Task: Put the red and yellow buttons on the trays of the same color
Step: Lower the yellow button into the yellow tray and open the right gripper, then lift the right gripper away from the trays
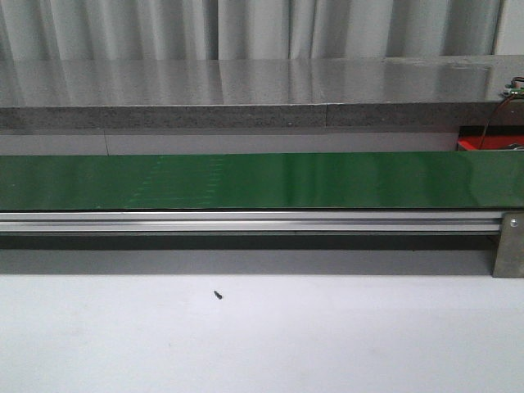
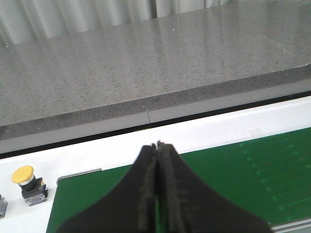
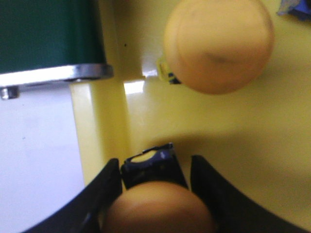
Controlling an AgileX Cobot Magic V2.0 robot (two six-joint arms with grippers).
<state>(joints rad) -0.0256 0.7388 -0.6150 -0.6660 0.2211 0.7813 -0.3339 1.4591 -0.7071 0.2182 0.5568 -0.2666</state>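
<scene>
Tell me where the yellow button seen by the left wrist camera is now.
In the left wrist view, the yellow button stands on the white surface, just off the end of the green conveyor belt. The front view does not show it.

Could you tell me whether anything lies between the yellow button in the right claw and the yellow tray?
Nothing visible does. The button sits between the right claw fingers directly over the yellow tray, clear of another yellow button resting there.
</scene>
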